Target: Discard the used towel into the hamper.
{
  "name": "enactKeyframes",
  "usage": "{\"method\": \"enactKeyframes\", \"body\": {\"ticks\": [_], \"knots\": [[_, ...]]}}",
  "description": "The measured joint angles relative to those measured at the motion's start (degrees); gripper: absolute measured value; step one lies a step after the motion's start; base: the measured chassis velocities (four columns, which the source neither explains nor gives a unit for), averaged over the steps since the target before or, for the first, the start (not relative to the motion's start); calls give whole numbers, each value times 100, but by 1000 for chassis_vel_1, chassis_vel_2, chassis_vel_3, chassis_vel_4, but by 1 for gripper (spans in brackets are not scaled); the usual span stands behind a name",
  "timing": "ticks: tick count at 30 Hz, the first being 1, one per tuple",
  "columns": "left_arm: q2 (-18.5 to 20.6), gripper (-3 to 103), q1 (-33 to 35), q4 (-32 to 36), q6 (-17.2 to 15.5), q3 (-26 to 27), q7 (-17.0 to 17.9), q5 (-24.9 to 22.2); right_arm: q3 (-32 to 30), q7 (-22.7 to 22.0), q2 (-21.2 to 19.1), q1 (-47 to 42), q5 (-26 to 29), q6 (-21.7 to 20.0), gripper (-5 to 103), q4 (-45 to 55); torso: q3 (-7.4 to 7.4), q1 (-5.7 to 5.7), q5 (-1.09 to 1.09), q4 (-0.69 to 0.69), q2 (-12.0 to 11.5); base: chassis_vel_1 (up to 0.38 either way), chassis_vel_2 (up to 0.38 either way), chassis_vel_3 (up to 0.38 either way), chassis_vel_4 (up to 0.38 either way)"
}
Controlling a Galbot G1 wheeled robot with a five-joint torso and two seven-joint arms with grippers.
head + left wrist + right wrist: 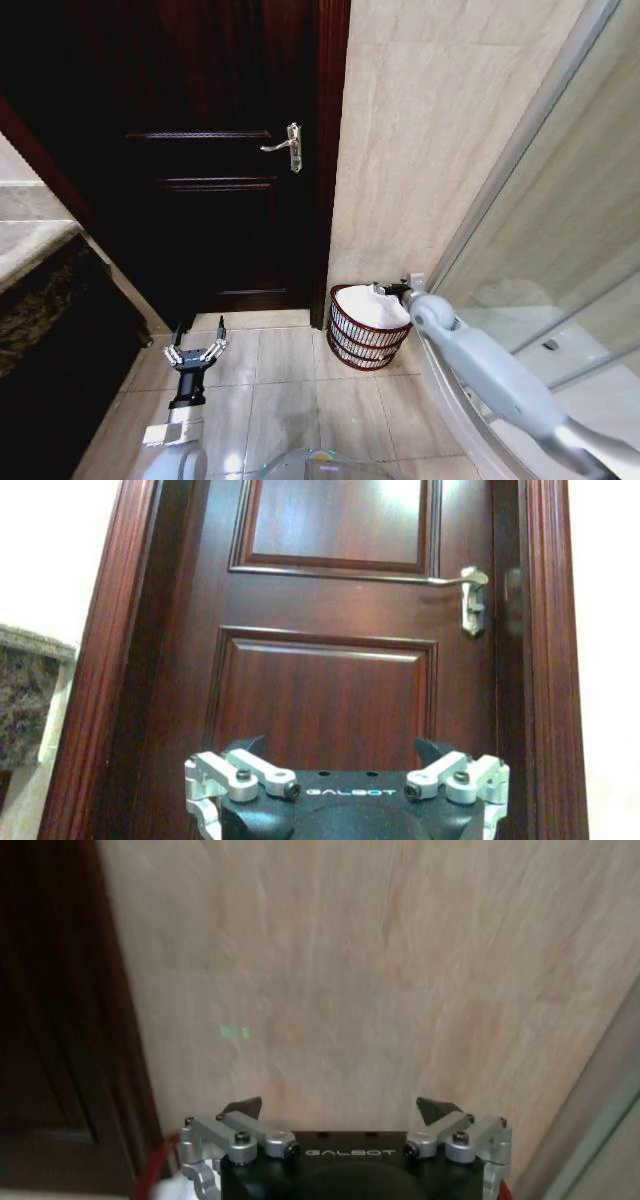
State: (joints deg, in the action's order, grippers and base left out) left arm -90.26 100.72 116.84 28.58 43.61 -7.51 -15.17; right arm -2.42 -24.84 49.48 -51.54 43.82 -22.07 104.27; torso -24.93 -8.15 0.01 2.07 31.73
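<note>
In your head view the left gripper point(196, 352) hangs low over the floor tiles, jaws apart and empty, while your right gripper point(404, 291) sits at the hamper's point(352, 345) rim, right above the white towel point(370, 305) that already lies inside. Your left wrist view faces the door point(330, 630) and handle point(468, 592). Your right wrist view faces the wall point(380, 975), jaws spread and empty.

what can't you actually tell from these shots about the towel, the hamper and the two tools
- Towel in the hamper, head view: the right arm crosses the rim, so how the right tool stands against the towel is hidden.
- Hamper's lower inside: hidden by the towel.
- Right wrist view: hamper rim and a white scrap cut off by the edge.
- Left tool: open, low before the door.
</note>
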Motion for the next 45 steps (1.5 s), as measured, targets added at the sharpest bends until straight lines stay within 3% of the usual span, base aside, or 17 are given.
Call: {"method": "enactKeyframes", "body": {"ticks": [2,4,7,8,10,11,14,18,21,26,30,45], "knots": [[0,100,-4,0,-6,-2,3,0,-33,12,14,-57,-53,45,100,33,0,0,0,0,0,0,0,0,0],[19,100,-61,0,-108,-23,58,9,-469,215,259,-779,-802,695,100,435,0,0,0,1,0,0,0,0,0],[27,100,-79,0,-142,-29,78,10,-607,281,352,-973,-1024,863,100,533,0,0,-1,2,0,0,0,0,0],[34,100,-145,1,-249,-76,158,8,-983,482,679,-1553,-1621,1322,100,802,1,0,-1,3,0,0,0,0,0],[50,100,-179,-44,-298,-122,196,10,-1346,658,1007,-2049,-2196,1660,100,960,0,0,0,2,0,0,0,0,0],[50,100,-179,-44,-298,-122,196,10,-1346,658,1007,-2049,-2196,1660,100,960,0,0,0,2,0,0,0,0,0],[104,100,-198,-126,-434,-202,250,47,-2111,1105,1588,-2843,-3127,2308,100,1125,0,1,-1,2,0,0,0,0,0],[102,100,-224,-142,-515,-203,251,81,-2389,1256,1833,-3130,-3348,2483,100,1228,0,1,-2,1,0,0,0,0,0],[161,100,-281,-155,-706,-184,187,150,-2967,1645,2483,-3666,-3763,2913,100,1408,0,0,-2,4,0,0,0,0,0],[434,100,-275,44,-1019,-191,81,-203,-3260,1907,2919,-4102,-3864,3168,100,1611,0,0,-1,2,0,0,0,0,0],[500,100,-309,95,-1045,-179,34,-221,-3385,1987,3096,-4353,-3805,3262,100,1776,0,0,-2,2,1,0,0,0,0],[288,100,-353,62,-869,-115,105,-66,-3257,2008,2999,-4417,-3687,3260,100,1832,0,0,-1,2,1,0,0,0,0]]}}
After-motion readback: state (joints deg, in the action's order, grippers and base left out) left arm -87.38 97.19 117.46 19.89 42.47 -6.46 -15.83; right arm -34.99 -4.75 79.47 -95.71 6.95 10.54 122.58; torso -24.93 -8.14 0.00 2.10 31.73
